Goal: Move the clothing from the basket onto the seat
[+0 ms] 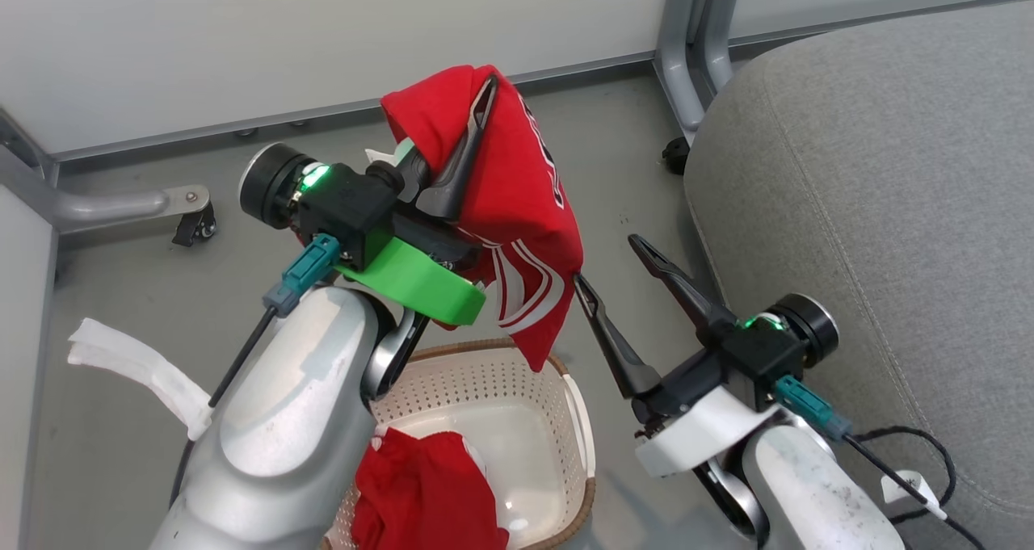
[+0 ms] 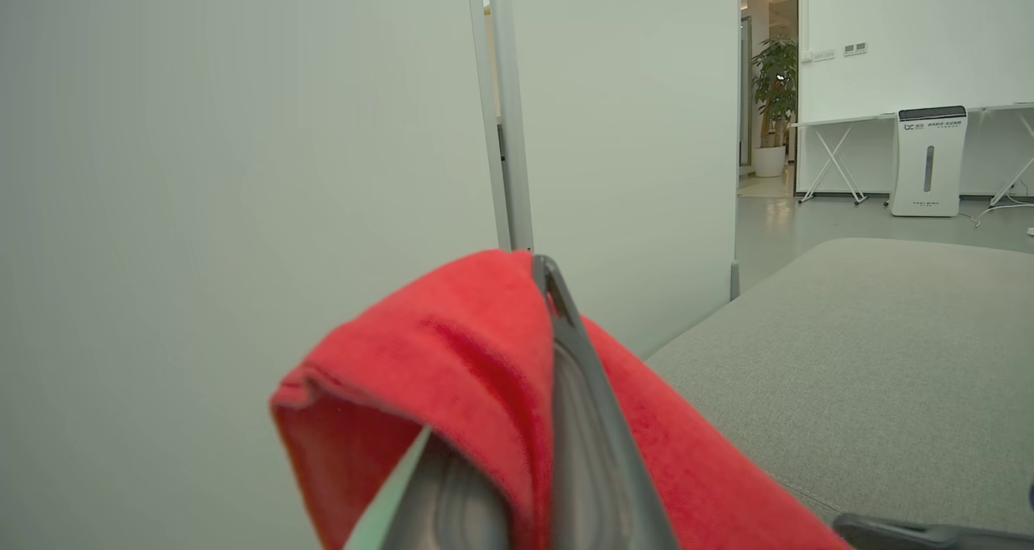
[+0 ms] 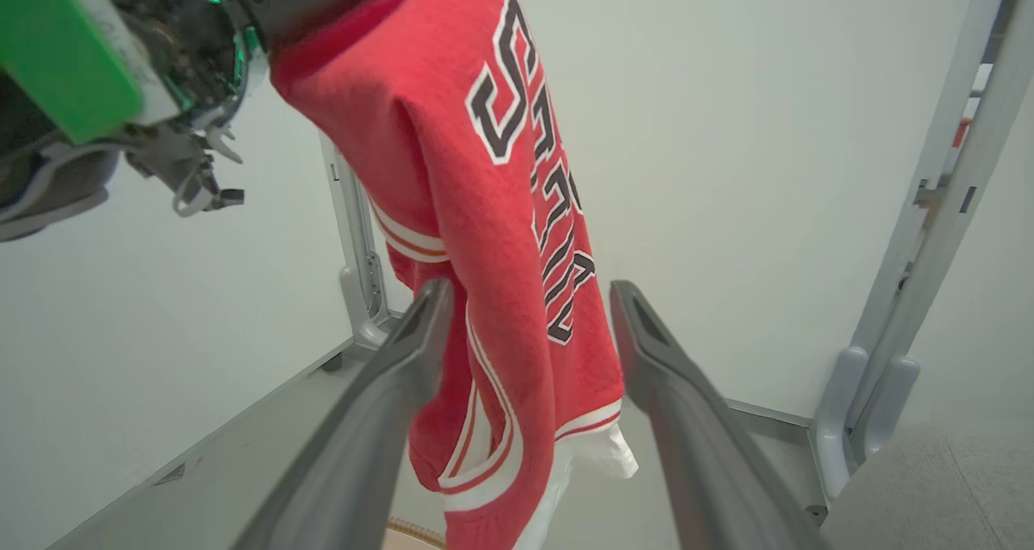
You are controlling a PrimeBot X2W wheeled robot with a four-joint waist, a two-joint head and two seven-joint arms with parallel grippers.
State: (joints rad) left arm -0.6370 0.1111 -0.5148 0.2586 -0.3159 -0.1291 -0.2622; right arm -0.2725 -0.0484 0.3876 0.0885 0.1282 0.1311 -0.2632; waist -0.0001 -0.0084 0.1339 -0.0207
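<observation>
My left gripper (image 1: 483, 90) is shut on the red jersey (image 1: 517, 211), which hangs above the basket (image 1: 577, 441) with its white stripes and block lettering showing. In the left wrist view the jersey (image 2: 452, 372) drapes over the left gripper (image 2: 548, 269). A plain red garment (image 1: 424, 493) lies inside the cream basket. My right gripper (image 1: 606, 261) is open beside the hanging jersey, and in the right wrist view its fingers straddle the jersey (image 3: 517, 235) without closing on it. The grey seat (image 1: 872, 195) lies to the right.
White partition panels stand behind, on grey metal legs (image 1: 695, 49) with a caster (image 1: 198, 227). A white cloth strip (image 1: 145, 368) hangs from my left arm. A black cable (image 1: 913, 445) trails from my right wrist over the seat's edge.
</observation>
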